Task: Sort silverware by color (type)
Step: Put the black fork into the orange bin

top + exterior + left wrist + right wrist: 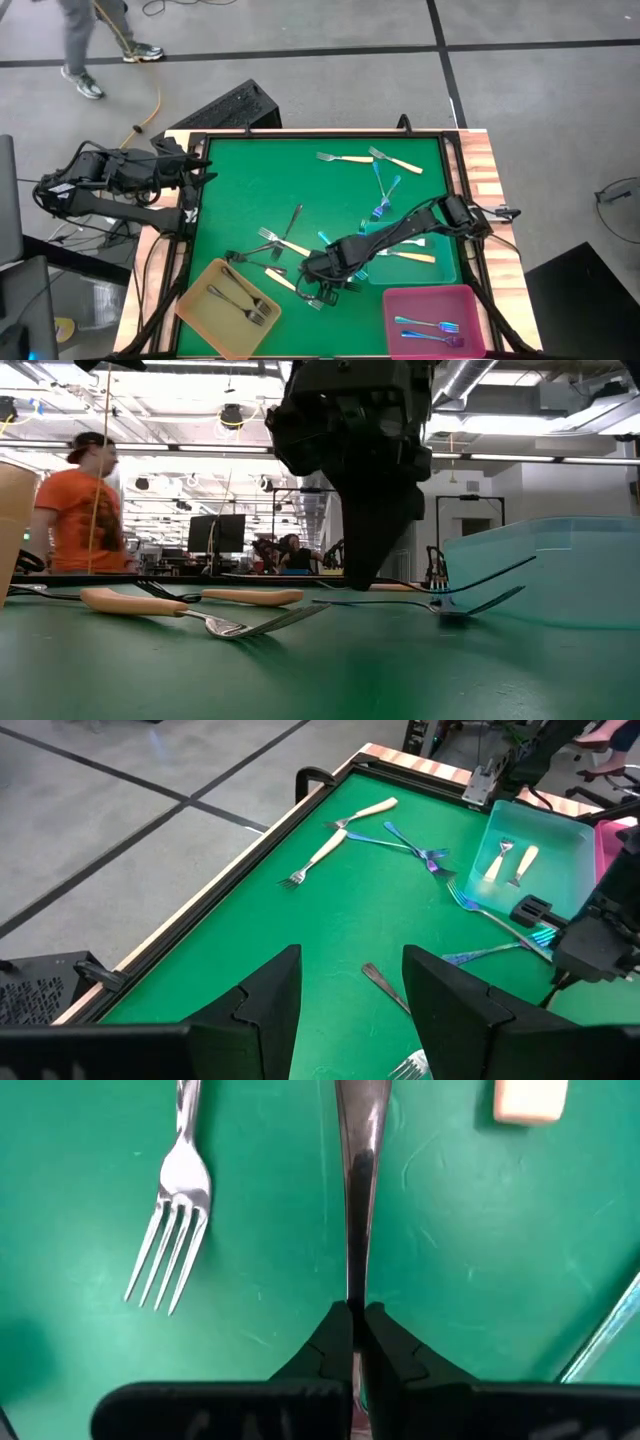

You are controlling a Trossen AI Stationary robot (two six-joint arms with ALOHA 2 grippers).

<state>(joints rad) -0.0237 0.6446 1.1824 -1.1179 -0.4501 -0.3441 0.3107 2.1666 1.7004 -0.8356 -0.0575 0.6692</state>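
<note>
My right gripper [322, 288] points steeply down over the green mat's near middle, shut on a dark-grey metal fork [358, 1200]. Beside it lie a silver fork [172, 1220] and the end of a cream handle [530, 1100]. More silverware lies on the mat: cream-handled forks [345, 158] at the far side, blue forks [383, 195] and a dark-grey fork [293, 225] in the middle. My left gripper [350, 1010] stands open above the table's left edge, with nothing between its fingers. My right gripper pinches the dark fork's narrow stem [356, 1285] between its two fingertips. The fingers come from above, slanting a little. The fork runs straight out ahead of them. Whether its far end rests on the mat, I cannot tell.
A yellow tray [205, 318] at the near left holds dark-grey forks. A teal tray [448, 268] at the right holds cream-handled forks, and a pink tray [400, 300] at the near right holds two blue forks. A raised rail [190, 230] frames the mat. A person walks beyond the table.
</note>
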